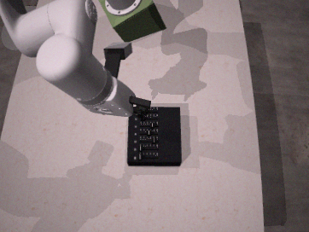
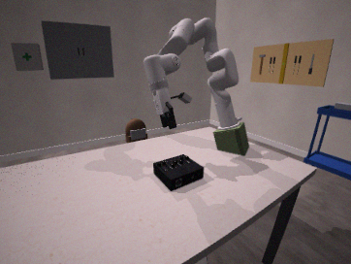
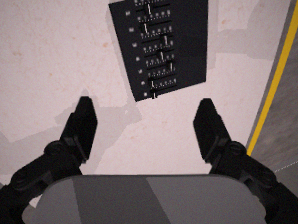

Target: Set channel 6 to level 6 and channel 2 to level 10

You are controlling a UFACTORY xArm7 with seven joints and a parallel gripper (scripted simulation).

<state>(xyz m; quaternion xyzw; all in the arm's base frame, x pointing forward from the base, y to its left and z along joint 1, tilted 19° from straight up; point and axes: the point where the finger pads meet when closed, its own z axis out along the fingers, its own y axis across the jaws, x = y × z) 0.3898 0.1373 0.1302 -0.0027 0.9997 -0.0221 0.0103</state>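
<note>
Wrist view shows the gripper (image 3: 147, 130) spread wide with nothing between its fingers, hanging above the table (image 3: 55, 55) just off one end of the black lighting desk (image 3: 192, 40). From the exterior camera the desk stands flat near the table's middle, well apart from the arm's green base (image 2: 233, 138) at the far right corner.

The white arm (image 2: 160, 73) arches high above the table, its gripper (image 3: 149, 130) hanging spread wide and empty
</note>
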